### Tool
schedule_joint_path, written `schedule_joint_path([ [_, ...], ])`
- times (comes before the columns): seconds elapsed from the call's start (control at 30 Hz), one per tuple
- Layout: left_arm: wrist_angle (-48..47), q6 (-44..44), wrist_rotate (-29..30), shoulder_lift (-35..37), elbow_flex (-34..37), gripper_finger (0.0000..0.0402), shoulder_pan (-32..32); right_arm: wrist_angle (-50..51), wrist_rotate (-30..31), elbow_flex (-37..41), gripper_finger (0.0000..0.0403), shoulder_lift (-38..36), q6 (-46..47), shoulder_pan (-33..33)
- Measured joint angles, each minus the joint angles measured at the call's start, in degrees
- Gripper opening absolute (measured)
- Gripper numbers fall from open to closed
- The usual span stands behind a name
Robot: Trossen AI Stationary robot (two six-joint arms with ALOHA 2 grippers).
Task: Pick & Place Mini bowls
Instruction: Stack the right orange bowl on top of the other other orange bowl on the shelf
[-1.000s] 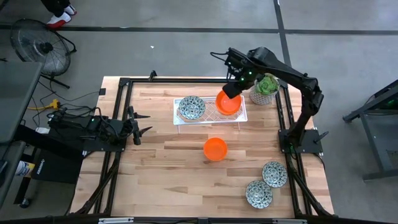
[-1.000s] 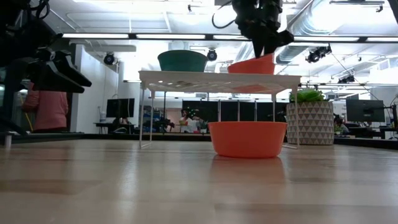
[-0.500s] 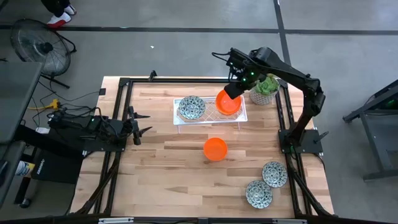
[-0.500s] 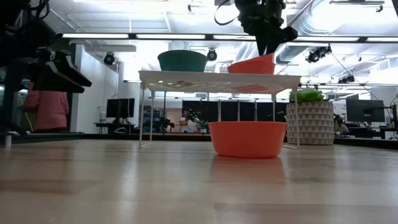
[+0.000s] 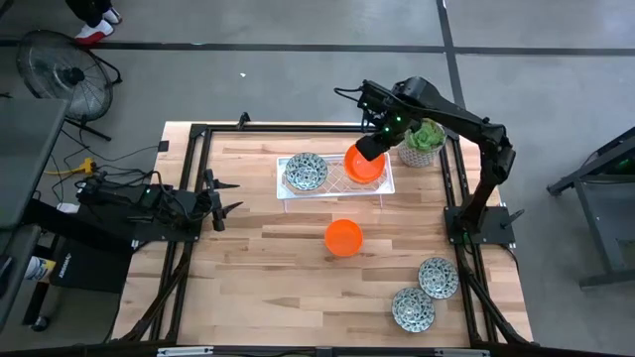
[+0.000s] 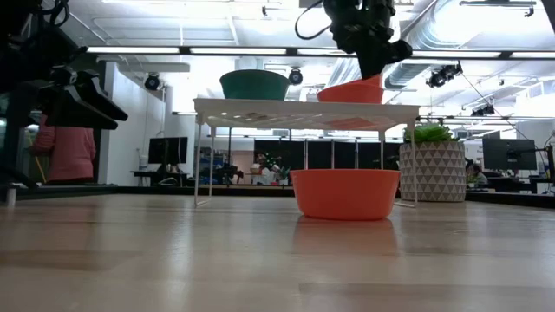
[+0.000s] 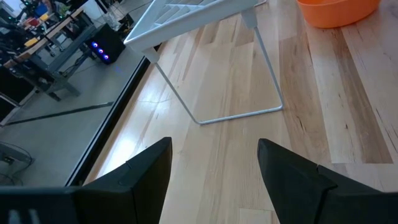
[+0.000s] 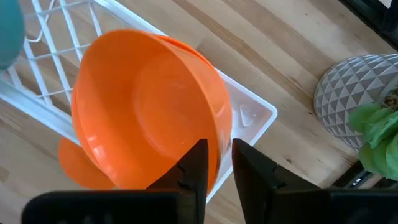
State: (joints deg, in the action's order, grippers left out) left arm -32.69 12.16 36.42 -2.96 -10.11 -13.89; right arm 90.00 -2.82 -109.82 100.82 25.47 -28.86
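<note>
The right gripper (image 5: pixel 370 149) is closing on the rim of a plain bright orange mini bowl (image 5: pixel 363 165), one dark finger (image 8: pixel 194 163) inside the wall and the other outside, and the bowl rests tilted on the right-hand end of the white wire rack (image 5: pixel 290 188). In the right wrist view a second orange rim seems to sit nested under it, so the bowl may be part of a stack. What matters for the grip is that the bowl rests on the rack with its open mouth tipped toward the wrist (not yet level with the rack). A grey-and-white mosaic bowl (image 5: pixel 306 171) sits on the rack's left end, another orange bowl (image 5: pixel 343 237) on the wooden table (image 5: pixel 258 268), and two mosaic bowls (image 5: pixel 438 277) near the right front corner. The left gripper (image 5: pixel 220 198) waits with fingers spread at the table's left edge, well apart from all of them.
</note>
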Motion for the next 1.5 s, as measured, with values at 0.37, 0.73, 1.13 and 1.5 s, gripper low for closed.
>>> schedule_joint_path([
  [0.37, 0.0, 0.0, 0.0, 0.0, 0.0, 0.0232, 0.0, -0.2, 0.6, 0.0, 0.0005, 1.0, 0.0, 0.1],
  [0.73, 0.0, 0.0, 0.0, 0.0, 0.0, 0.0232, 0.0, -1.5, -0.7, 0.0, 0.0002, 0.0, 1.0, 0.4],
  [1.13, 0.0, 0.0, 0.0, 0.0, 0.0, 0.0232, 0.0, -1.3, -1.8, 0.0, 0.0002, 0.0, 1.5, 0.5],
  [1.5, 0.0, 0.0, 0.0, 0.0, 0.0, 0.0232, 0.0, -1.3, -0.6, 0.0, 0.0073, 0.0, 1.6, 0.8],
])
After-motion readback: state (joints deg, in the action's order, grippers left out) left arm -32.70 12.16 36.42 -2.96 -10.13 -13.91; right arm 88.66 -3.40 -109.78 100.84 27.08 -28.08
